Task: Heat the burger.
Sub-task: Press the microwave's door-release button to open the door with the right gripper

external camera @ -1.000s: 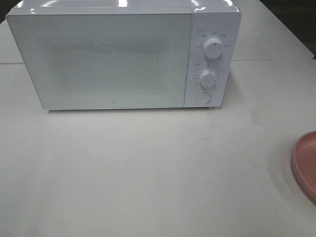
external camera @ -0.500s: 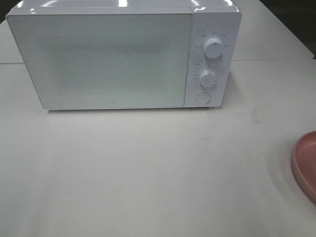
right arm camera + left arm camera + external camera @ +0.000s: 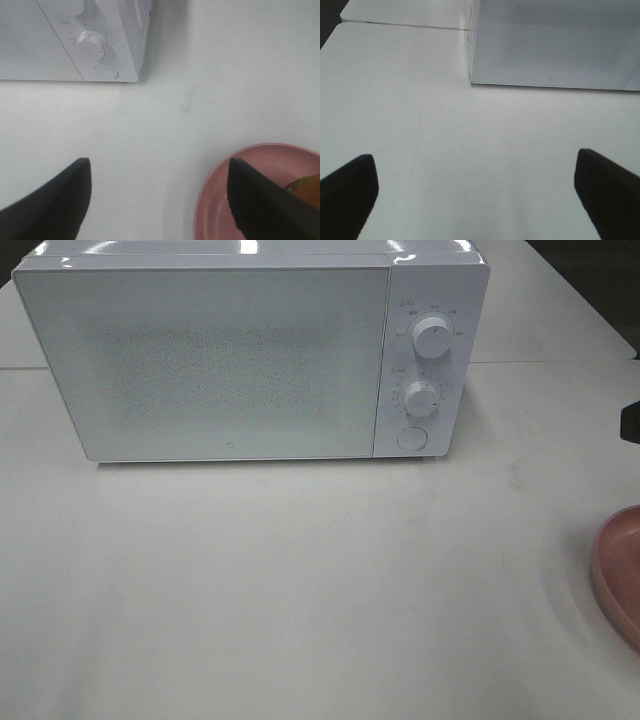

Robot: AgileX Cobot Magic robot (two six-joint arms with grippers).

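Barely started, I'd say. Microwave door shut. Burger sits on the pink plate, well right of it. Right claw wide open, empty, beside the plate. Left claw wide open, empty. Next: get the door open, probably via the round button.

The plate runs off the high view's lower right edge. The right claw hides most of the burger. Dial markings on the microwave are illegibly small.

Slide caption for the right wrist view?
Open right gripper over the table, near the burger on its pink plate; microwave shut.
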